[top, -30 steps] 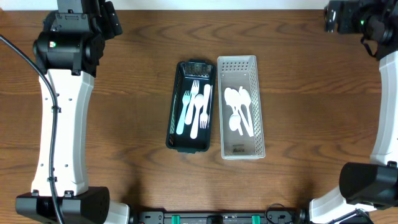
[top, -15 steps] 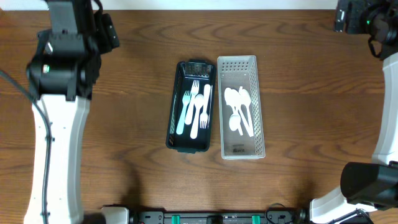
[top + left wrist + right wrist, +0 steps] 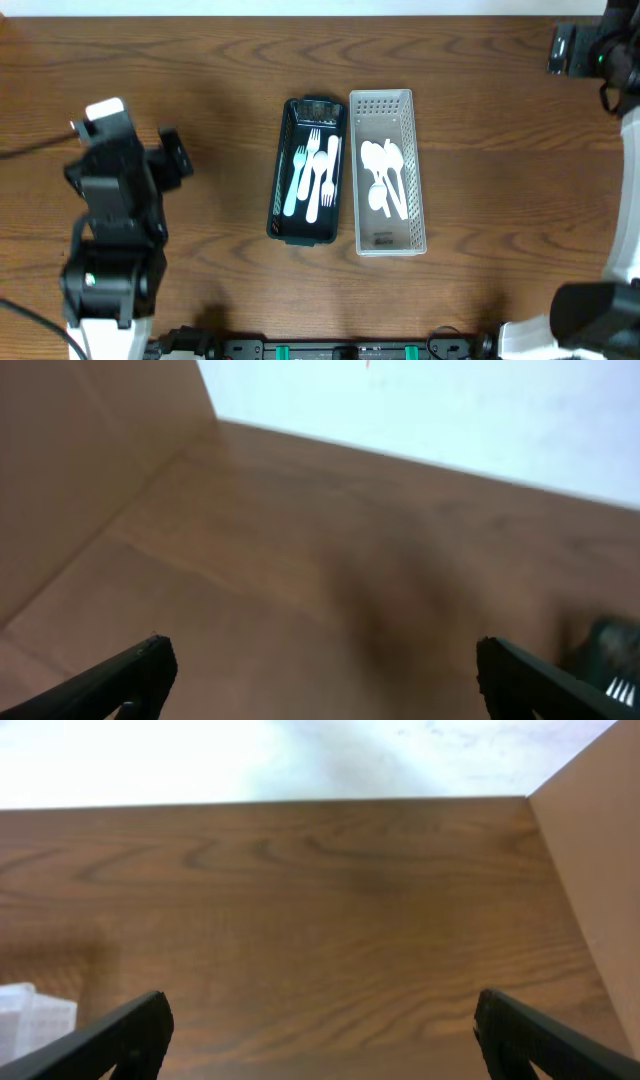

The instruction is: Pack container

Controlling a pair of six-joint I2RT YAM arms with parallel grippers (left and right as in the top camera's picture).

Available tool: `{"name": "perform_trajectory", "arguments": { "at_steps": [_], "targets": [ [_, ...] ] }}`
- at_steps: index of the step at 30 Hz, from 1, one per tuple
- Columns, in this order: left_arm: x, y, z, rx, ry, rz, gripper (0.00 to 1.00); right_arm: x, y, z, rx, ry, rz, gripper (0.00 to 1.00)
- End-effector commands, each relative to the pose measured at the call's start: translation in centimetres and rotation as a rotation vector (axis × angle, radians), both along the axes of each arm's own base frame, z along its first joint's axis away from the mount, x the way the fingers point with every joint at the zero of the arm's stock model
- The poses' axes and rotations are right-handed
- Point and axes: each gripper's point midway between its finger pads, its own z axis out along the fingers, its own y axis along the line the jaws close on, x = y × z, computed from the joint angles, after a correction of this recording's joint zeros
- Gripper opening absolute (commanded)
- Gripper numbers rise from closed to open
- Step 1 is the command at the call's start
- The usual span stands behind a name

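Observation:
A dark green basket (image 3: 281, 170) at the table's middle holds several white plastic forks (image 3: 316, 172). Beside it on the right, a white perforated basket (image 3: 412, 190) holds several white plastic spoons (image 3: 386, 178). My left arm (image 3: 120, 200) is over the left side of the table, far from both baskets. My left gripper (image 3: 325, 680) is open and empty above bare wood; the view is blurred, and the dark basket's edge (image 3: 612, 650) shows at the right. My right gripper (image 3: 325, 1035) is open and empty near the table's far right corner; the white basket's corner (image 3: 30, 1015) shows at the left.
The wooden table (image 3: 200, 90) reaches the white back edge at the top. A tan wall panel shows at the left of the left wrist view (image 3: 80, 470) and at the right of the right wrist view (image 3: 600, 870).
My left arm has swung from the back left corner towards the front, over the left side of the table. My right arm has drawn a little further right. The baskets have not moved.

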Motion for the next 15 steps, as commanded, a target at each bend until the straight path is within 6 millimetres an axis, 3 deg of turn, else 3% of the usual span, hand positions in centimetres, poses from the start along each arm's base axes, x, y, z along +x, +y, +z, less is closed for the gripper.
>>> {"name": "perform_trajectory", "arguments": {
  "at_steps": [1, 10, 15],
  "targets": [
    [-1.6, -0.3, -2.3, -0.007, 0.003, -0.029, 0.98, -2.8, 0.2, 0.1, -0.022, -0.046, -0.005, 0.99],
    [-6.3, -0.4, -7.3, -0.015, -0.040, -0.047, 0.98, -9.2, 2.9, -4.1, -0.062, -0.225, 0.023, 0.99],
    [-8.1, -0.3, -7.1, -0.017, -0.144, -0.047, 0.98, -12.9, 5.2, -7.7, -0.063, -0.253, 0.066, 0.99]
  ]
}}
